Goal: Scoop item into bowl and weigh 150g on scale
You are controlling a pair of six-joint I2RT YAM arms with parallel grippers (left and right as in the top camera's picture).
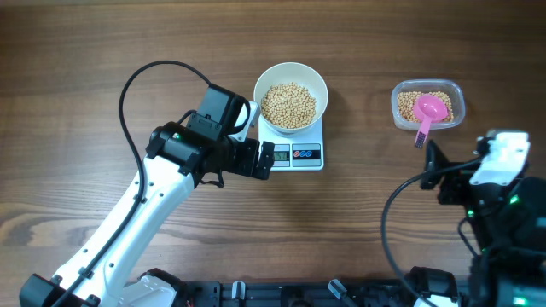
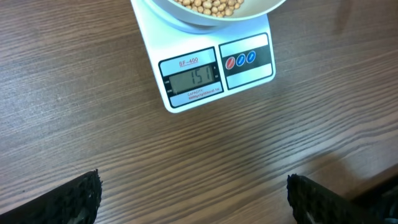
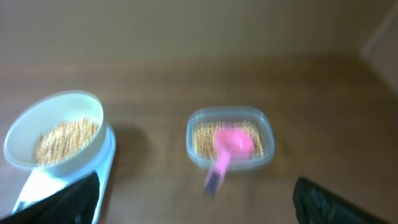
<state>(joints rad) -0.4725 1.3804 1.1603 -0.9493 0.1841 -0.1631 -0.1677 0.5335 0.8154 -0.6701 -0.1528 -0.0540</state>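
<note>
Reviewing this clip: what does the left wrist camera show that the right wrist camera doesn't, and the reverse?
Left wrist only: the display, legibly reading 151, and the buttons beside it. Right wrist only, though blurred: the clear tub of beans with the pink scoop lying in it. Both: the white bowl of beans sitting on the scale, the wooden table, and an open gripper, the left gripper and the right gripper in their own views.

- The scale (image 2: 153, 37) carries a grey display (image 2: 191, 77) at its front edge, and it reads "151".
- Red print just above the display reads "SF-400".
- Small red print under the display is too fine to read.
- The dark button panel (image 2: 247, 59) beside the display has round red and blue signs, their symbols illegible.
</note>
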